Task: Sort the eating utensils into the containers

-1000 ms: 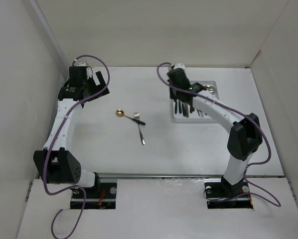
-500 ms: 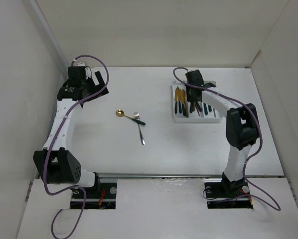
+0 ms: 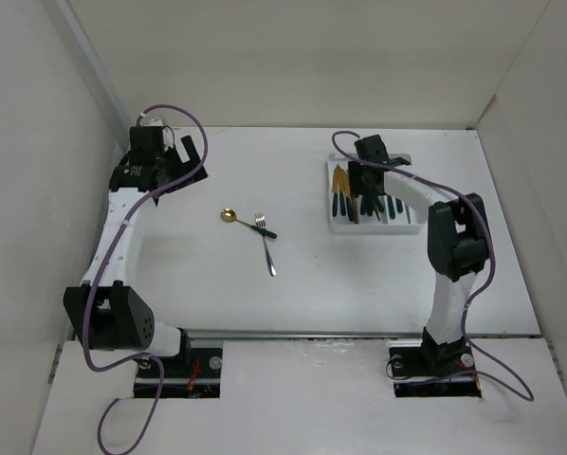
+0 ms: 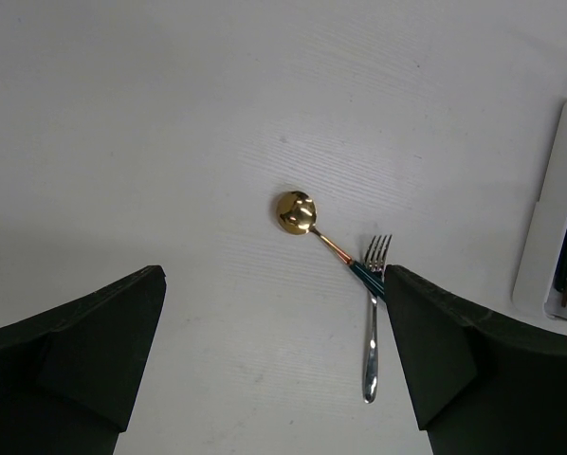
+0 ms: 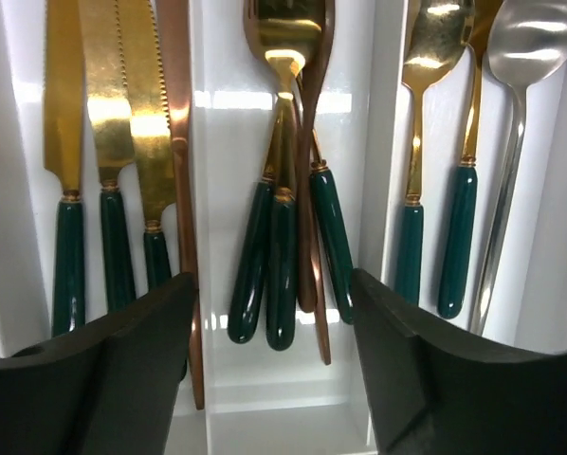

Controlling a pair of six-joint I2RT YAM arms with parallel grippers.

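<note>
A gold spoon (image 3: 230,216) with a teal handle and a silver fork (image 3: 267,248) lie crossed on the table, left of centre. In the left wrist view the spoon (image 4: 296,211) and fork (image 4: 371,322) lie ahead of my open left gripper (image 4: 274,284), which holds nothing. My left gripper (image 3: 191,163) hovers at the far left. The white tray (image 3: 374,228) holds knives (image 5: 103,142) in its left compartment, forks (image 5: 283,237) in the middle and spoons (image 5: 435,190) on the right. My right gripper (image 5: 274,280) hangs open just above the fork handles, gripping none.
White walls close in the table on the left, back and right. The tray's near end wall (image 5: 283,398) lies just under my right fingers (image 5: 141,360). The tray's edge (image 4: 549,237) shows at the right of the left wrist view. Purple cables loop off both arms.
My right gripper moved right along the tray to its middle compartment, and its jaws went from shut to open. The left arm, spoon and fork have not moved.
</note>
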